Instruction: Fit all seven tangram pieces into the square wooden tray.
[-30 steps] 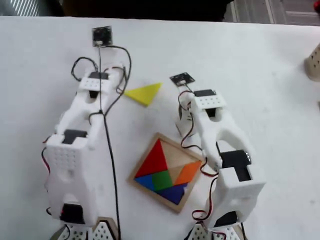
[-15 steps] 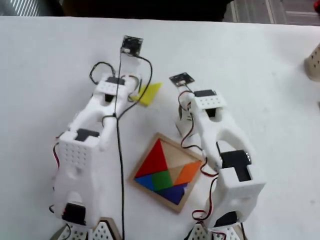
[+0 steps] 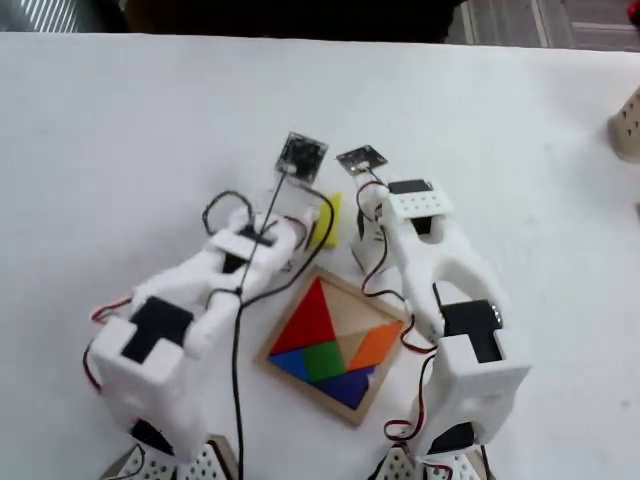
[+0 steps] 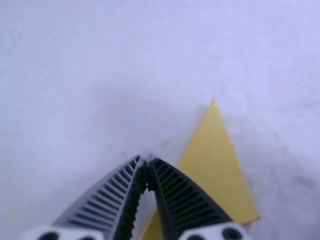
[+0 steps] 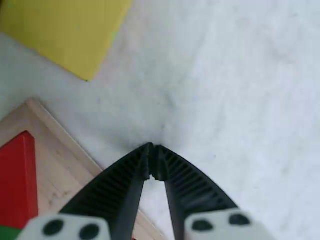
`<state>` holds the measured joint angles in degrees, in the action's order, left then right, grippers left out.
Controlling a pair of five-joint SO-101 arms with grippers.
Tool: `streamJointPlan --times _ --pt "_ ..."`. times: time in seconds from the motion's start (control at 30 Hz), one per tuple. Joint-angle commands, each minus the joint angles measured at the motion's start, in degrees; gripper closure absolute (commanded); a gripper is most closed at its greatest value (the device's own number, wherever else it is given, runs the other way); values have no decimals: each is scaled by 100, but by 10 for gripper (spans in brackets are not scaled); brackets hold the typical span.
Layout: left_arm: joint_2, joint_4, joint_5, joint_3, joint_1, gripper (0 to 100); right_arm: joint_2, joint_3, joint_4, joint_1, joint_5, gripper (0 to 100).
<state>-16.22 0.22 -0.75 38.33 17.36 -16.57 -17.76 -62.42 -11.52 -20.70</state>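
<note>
"What moved?"
"The left gripper (image 4: 147, 162) swung right, toward the wooden tray (image 3: 352, 312)."
"And the yellow triangle (image 3: 328, 222)?"
"It slid right and a bit nearer. Now it lies near the tray's far corner."

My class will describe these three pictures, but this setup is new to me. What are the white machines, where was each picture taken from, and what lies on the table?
The white machines are two robot arms, left and right, at a table. One picture looks down from a fixed camera; the other two come from a camera on each arm's wrist, looking along its claw. Between the arms lies a square wooden tray, holding coloured pieces, with bare wood left. A yellow triangle lies on the table outside the tray, beside the left claw. The right claw is over the table by the tray's edge. Both claws are shut and hold nothing.
</note>
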Motion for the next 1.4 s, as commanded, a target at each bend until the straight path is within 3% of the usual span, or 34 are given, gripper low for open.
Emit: streamJointPlan --times 0.0,0.3,0.5,0.6,0.73,0.87,1.07,1.27,1.37 --pt "936 -897 -18 703 31 980 198 0 66 180 -70 981" --pt "1754 -747 -18 747 -963 980 207 18 66 136 -70 981" --pt "2712 1081 -53 738 -1666 979 207 343 31 84 -114 977" --pt "3284 2426 -62 774 -2114 924 207 659 -303 -57 -1152 977" --pt "3644 3666 -62 923 -2659 753 154 1108 -690 -189 -2585 974" --pt "3653 3622 -62 1275 -2844 641 154 1556 -699 -242 -3182 855" --pt "3653 3314 -62 1292 -3266 627 154 2145 -1446 -549 -4800 663" --pt "3626 3262 -62 1301 -3292 627 145 2338 -1499 -743 -5943 625" --pt "3626 3262 -70 1292 -3292 627 57 2338 -585 -840 -5530 626"
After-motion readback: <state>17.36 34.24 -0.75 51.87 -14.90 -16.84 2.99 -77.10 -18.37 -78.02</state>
